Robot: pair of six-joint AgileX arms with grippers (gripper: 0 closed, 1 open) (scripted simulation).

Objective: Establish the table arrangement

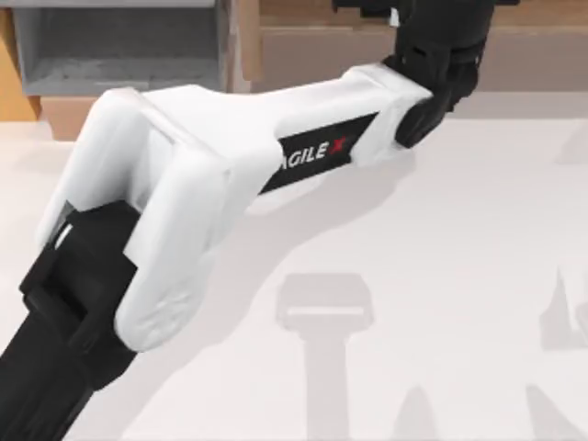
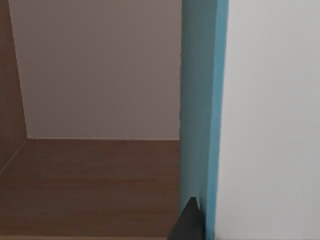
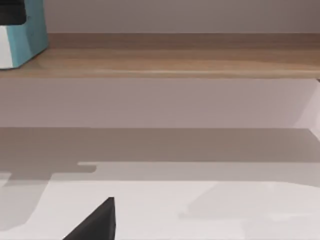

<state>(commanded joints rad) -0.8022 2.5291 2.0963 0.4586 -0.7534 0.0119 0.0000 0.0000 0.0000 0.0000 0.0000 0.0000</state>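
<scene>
The left arm (image 1: 211, 175) stretches from the near left corner up to the brown wooden shelf (image 1: 367, 41) at the far edge, where its end effector (image 1: 432, 37) meets the shelf; whether it is open or holding anything cannot be told. Its wrist view has a teal and white object (image 2: 202, 100) close by, above a brown shelf board. Below spreads the desk (image 1: 441, 239), broad, flat, matte white, shadowed, its long axis left to right, with a light-wood drawer box (image 1: 119, 46) at the far left.

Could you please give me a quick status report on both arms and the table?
Left arm stretched across the table toward the brown shelf. Teal-and-white object on that shelf.
</scene>
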